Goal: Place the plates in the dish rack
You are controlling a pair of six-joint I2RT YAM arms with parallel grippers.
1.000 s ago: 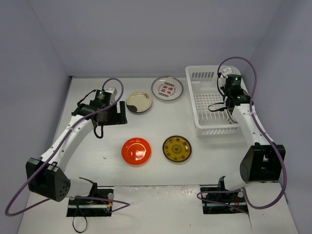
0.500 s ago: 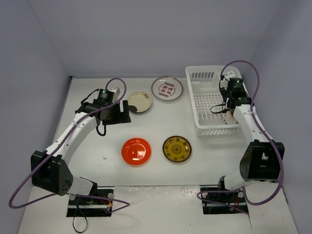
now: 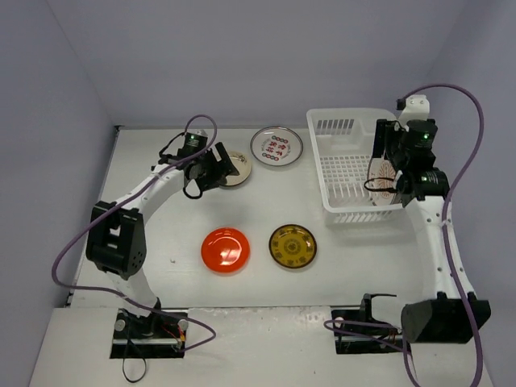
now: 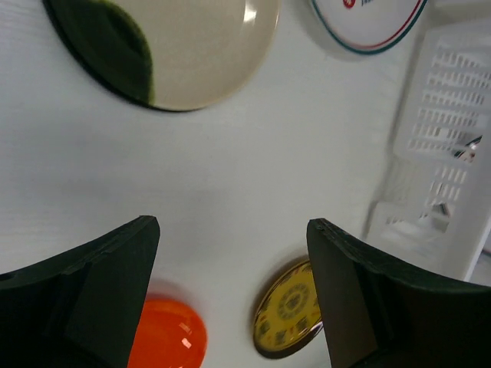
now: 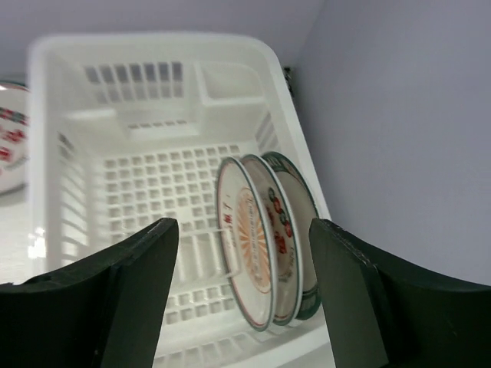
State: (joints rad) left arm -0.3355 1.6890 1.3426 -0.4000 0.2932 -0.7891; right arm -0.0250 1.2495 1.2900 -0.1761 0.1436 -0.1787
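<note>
The white dish rack stands at the far right. Three plates stand on edge in its near right corner, white with red patterns, the rightmost with a darker rim. My right gripper hangs open above them, touching none. On the table lie a cream plate, a white red-patterned plate, a red-orange plate and a yellow-brown plate. My left gripper is open over the cream plate's near edge, holding nothing.
The rack's slotted wall shows at the right of the left wrist view. Grey walls close in the table on the left, back and right. The right wall runs close beside the rack.
My right gripper has opened, let go of a plate in the rack and risen above it. My left arm has swung right and farther, up to the cream plate.
</note>
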